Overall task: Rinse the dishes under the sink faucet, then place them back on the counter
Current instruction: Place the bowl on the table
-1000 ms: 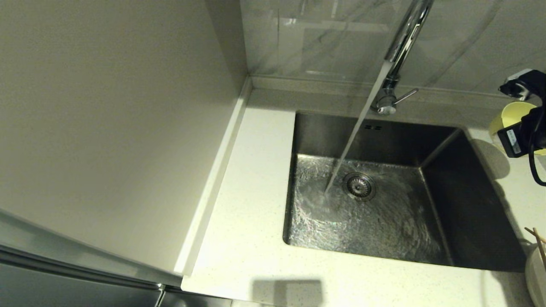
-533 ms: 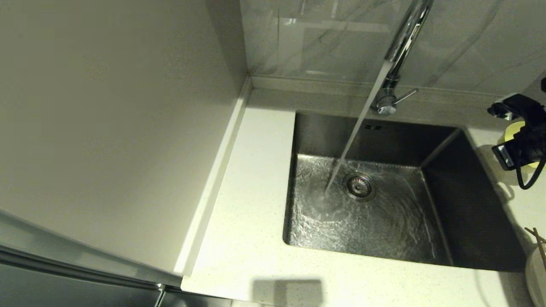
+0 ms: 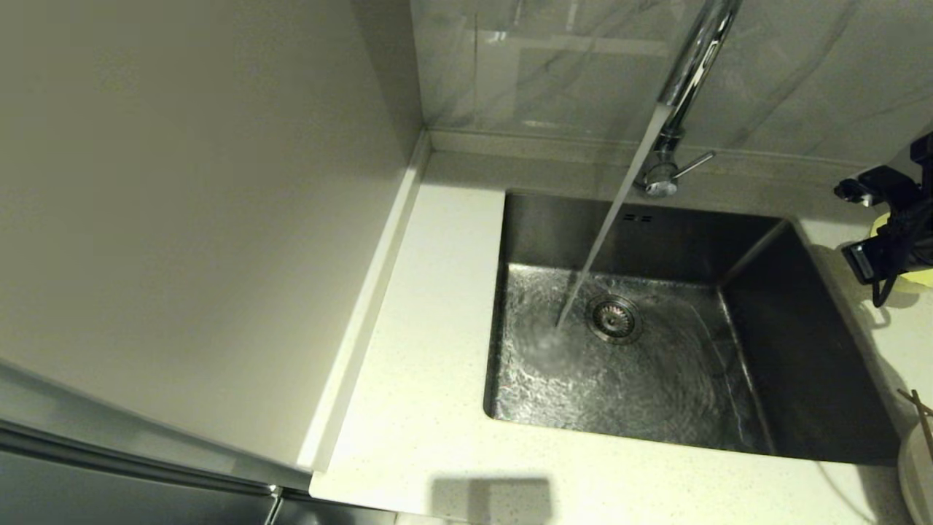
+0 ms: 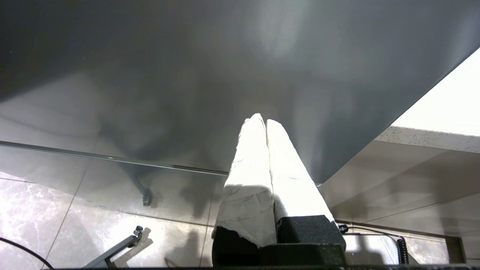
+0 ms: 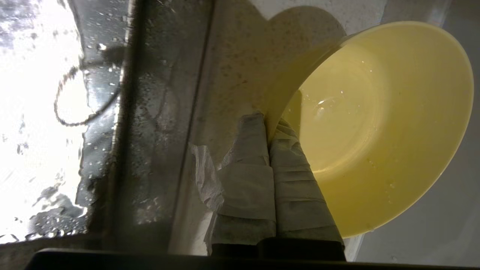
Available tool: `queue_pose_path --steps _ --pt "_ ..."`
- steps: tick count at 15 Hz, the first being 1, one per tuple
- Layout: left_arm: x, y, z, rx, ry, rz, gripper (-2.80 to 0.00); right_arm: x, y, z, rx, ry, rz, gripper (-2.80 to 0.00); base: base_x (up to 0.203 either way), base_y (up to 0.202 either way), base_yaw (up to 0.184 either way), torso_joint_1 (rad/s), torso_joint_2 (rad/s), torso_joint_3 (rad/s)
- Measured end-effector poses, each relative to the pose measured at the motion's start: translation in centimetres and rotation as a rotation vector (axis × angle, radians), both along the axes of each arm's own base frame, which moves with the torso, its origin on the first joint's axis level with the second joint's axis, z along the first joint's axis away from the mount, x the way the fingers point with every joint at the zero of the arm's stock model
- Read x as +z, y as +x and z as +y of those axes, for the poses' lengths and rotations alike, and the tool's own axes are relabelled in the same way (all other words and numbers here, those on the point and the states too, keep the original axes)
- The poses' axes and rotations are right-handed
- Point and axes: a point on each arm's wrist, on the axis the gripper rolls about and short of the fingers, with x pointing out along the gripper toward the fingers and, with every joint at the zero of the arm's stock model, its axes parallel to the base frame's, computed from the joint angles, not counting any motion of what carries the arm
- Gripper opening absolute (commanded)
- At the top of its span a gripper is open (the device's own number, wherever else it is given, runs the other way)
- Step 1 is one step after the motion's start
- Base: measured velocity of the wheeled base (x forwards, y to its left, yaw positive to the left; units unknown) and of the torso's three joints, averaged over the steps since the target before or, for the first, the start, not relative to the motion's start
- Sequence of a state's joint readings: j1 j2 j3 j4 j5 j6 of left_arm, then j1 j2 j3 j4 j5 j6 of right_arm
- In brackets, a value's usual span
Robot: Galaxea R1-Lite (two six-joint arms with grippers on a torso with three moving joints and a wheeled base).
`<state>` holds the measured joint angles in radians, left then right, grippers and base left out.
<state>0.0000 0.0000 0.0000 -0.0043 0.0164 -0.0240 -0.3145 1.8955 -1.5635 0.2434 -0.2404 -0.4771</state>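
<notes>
Over the counter in the head view, the sink faucet rose as a shiny chrome gooseneck from a cylindrical base with a thin side lever; a stream of water fell slantwise from its spout into the sink, a square brushed-steel basin whose wet floor rippled around the round drain strainer, with two small overflow slots in the back wall. At the right edge of that view the right gripper sat above the counter just beside the sink's right rim, and only a sliver of the pale yellow-green bowl showed behind its black body; lower on that edge the rim of the cream plate and the tips of the brown chopsticks were just visible on the counter; no writing could be read anywhere.

In the left wrist view, the left gripper hung parked above the level of the counter's edge, its two white-wrapped fingers pressed together on nothing, with a grey cabinet front ahead and the tiled floor below.

In the right wrist view, the right gripper's wrapped fingers were pinched on the rim of the bowl, one outside the wall and one inside; the bowl was tilted on its side, glossy, with water droplets inside, and it sat over the speckled counter next to the sink's wet steel edge; no label or brand showed.
</notes>
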Motion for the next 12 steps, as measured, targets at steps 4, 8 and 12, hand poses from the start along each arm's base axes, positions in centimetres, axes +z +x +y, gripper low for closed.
queue_pose_path --steps 4,8,12 --pt "0.0 0.0 0.0 0.000 0.000 0.000 -2.80 -1.1 0.7 -1.1 -0.023 0.005 0.021 0.00 0.000 0.000 0.000 0.000 0.00 0.000" --pt "0.0 0.0 0.0 0.000 0.000 0.000 -2.80 -1.3 1.0 -1.4 -0.035 0.004 0.025 0.00 0.000 0.000 0.000 0.000 0.00 0.000" --pt "0.0 0.0 0.0 0.000 0.000 0.000 -2.80 -0.8 0.8 -1.4 -0.039 0.002 0.008 0.00 0.000 0.000 0.000 0.000 0.00 0.000"
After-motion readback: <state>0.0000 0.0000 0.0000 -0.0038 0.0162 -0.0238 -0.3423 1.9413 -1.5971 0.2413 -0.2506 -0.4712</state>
